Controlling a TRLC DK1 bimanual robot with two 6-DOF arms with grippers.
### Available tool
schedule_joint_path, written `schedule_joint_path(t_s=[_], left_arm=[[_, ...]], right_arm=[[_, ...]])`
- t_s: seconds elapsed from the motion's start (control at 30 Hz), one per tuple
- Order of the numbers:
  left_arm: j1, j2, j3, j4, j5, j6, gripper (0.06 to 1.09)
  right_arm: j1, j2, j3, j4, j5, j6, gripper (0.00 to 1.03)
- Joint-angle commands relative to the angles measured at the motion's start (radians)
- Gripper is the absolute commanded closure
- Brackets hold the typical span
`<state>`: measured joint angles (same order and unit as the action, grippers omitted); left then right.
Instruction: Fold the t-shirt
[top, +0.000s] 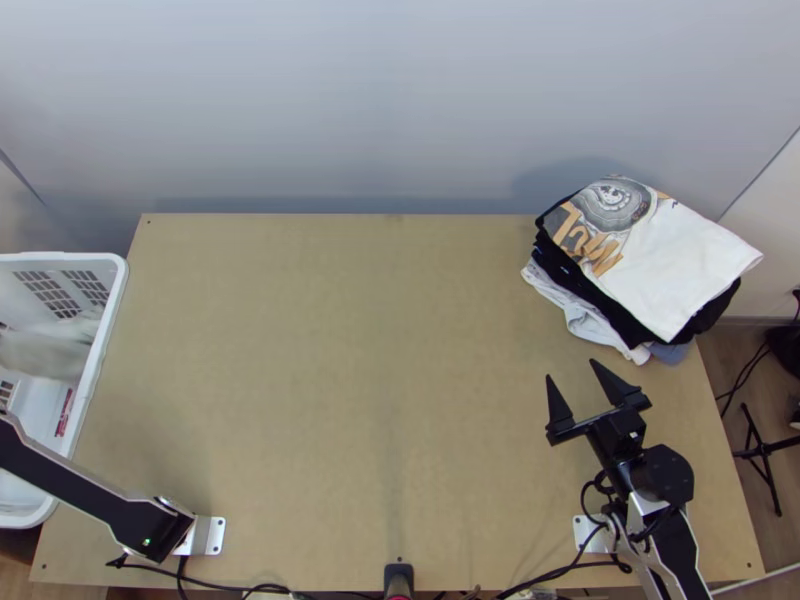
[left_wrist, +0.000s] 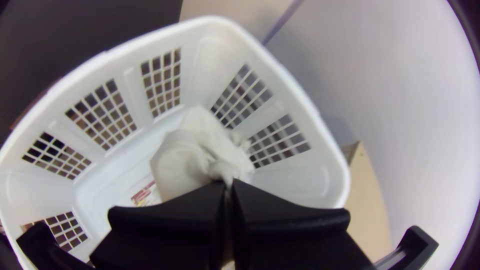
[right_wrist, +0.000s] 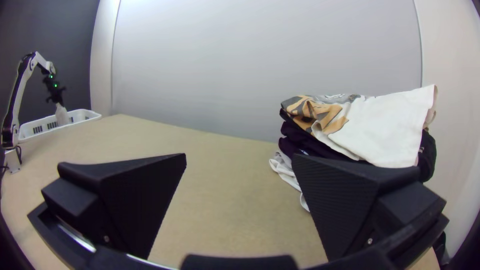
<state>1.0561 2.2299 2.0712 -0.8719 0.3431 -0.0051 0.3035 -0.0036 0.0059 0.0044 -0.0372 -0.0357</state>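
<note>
The left hand (left_wrist: 228, 185), the nearer one, was clenched on the bunched shirt (left_wrist: 186, 162), hanging inside the basket (left_wrist: 300, 97), just off the left edge of the table (top: 300, 380).

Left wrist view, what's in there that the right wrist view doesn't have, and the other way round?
Left wrist view's own: the basket's floor seen from above, with a red-and-white label on it.

Right wrist view's own: a stack of folded clothes, white one on top, and the right gripper with its fingers apart.

In both: the white basket, part of the wooden table, and the left gripper pinching a bunched, pale cloth.
</note>
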Motion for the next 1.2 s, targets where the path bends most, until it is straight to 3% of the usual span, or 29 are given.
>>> schedule_joint_path(t_s=[0.0,0.2,0.37,0.47,0.6,0.7,0.77,0.9,1.17], left_arm=[[-0.076,-0.34,0.009,0.011,0.046,-0.05,1.05],[-0.217,-0.589,-0.005,0.004,0.053,-0.111,1.05],[-0.438,-0.836,-0.163,0.004,0.034,-0.133,1.05],[-0.68,-0.977,-0.287,0.005,-0.084,-0.153,1.05],[-1.136,-1.125,-0.491,0.071,-0.345,-0.197,1.05],[-1.458,-1.152,-0.6,0.094,-0.527,-0.26,1.05],[-1.614,-1.142,-0.674,0.128,-0.59,-0.306,1.05],[-1.861,-1.082,-0.8,0.223,-0.658,-0.345,1.05],[-2.102,-0.816,-0.902,0.402,-0.685,-0.369,1.05]], right_arm=[[0.0,0.001,0.0,0.0,0.0,0.0,0.04],[0.0,0.001,0.0,0.0,0.0,0.0,0.04],[0.0,0.001,0.0,0.0,0.0,0.0,0.04],[0.0,-0.001,0.0,0.0,0.0,0.0,0.04],[0.0,0.001,0.0,0.0,0.0,0.0,0.04],[0.0,0.001,0.0,0.0,0.0,0.0,0.04],[0.0,0.001,0.0,0.0,0.0,0.0,0.04],[0.0,0.001,0.0,0.0,0.0,0.0,0.04],[0.0,0.001,0.0,0.0,0.0,0.0,0.04]])
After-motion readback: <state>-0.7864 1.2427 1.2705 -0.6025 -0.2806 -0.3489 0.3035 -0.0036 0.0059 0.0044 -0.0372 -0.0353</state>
